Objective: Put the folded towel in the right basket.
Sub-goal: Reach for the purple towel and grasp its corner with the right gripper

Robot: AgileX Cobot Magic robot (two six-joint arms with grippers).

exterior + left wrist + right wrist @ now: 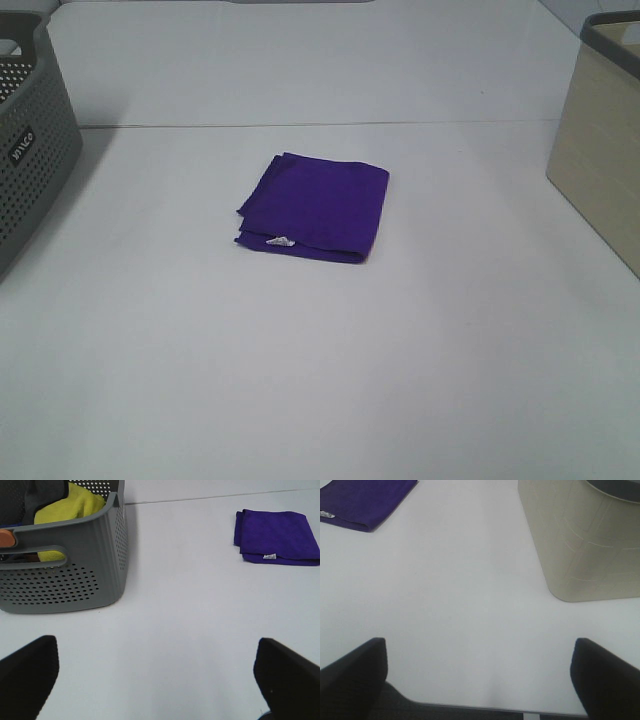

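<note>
- I see the towel (313, 208), purple and folded into a rough square, lying flat on the table (320, 400) near the middle of the high view.
- A small white label (279, 241) sticks out at the towel's near edge, toward its left corner. The stacked folds show along that same edge.
- The right basket (603, 150) is beige with a dark rim. It stands at the right edge of the high view, well apart from the towel. Only part of it is in frame, and I cannot see inside it.
- The left basket (28, 150) is grey and perforated. It stands at the left edge, also well apart from the towel.
- My left wrist camera shows a yellow cloth (70, 505) inside the left basket, with a dark cloth (45, 492) beside it. An orange object (7, 537) sits by the handle slot; I cannot tell what it is.
- The left gripper (157, 680) has its jaws spread wide, with only bare table between them. Its dark fingers (27, 675) touch nothing. The left basket is near it, and the towel lies farther off, well clear.
- The right gripper (479, 680) is spread just as wide and holds nothing. It sits over the table's near edge. The right basket is close ahead of it, and only a corner of the towel shows, far across the bare table.
- A thin seam (320, 125) crosses the table beyond the towel.
</note>
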